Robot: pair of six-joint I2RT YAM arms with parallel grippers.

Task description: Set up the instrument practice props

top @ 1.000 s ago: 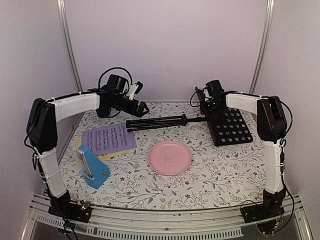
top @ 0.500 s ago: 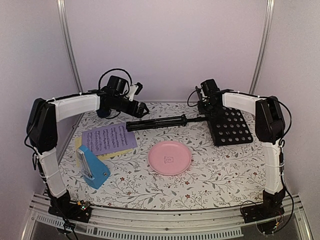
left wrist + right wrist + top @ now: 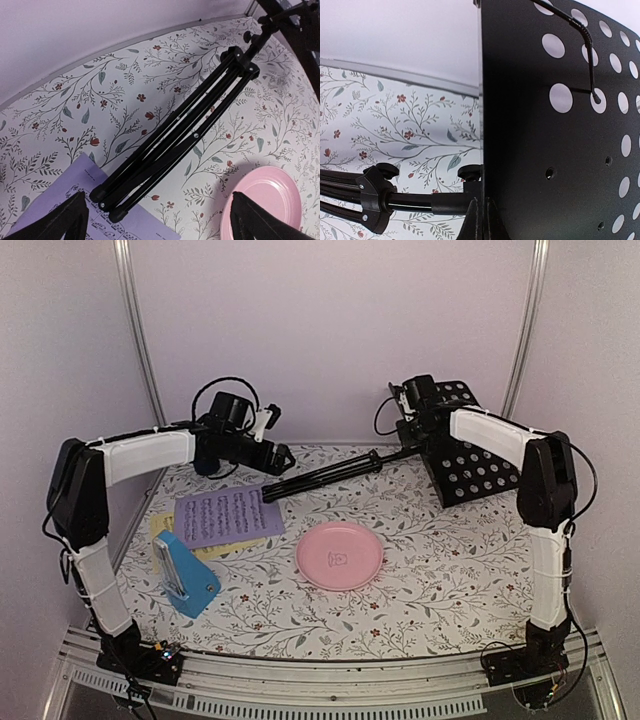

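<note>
Legs of the music stand (image 3: 330,472), folded, slant behind the pink plate (image 3: 315,558), feet on the lilac sheet (image 3: 225,515) to the plate's left, desk raised on its right (pinched in the right gripper (image 3: 408,435)). The left gripper (image 3: 277,455), spread wide and empty, hovers nearest those feet.

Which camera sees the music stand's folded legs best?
The left wrist camera. The legs fill the middle, whole from feet to hub. The top camera shows them whole too, but small. The right wrist camera catches only their hub end, beside the desk.
</note>
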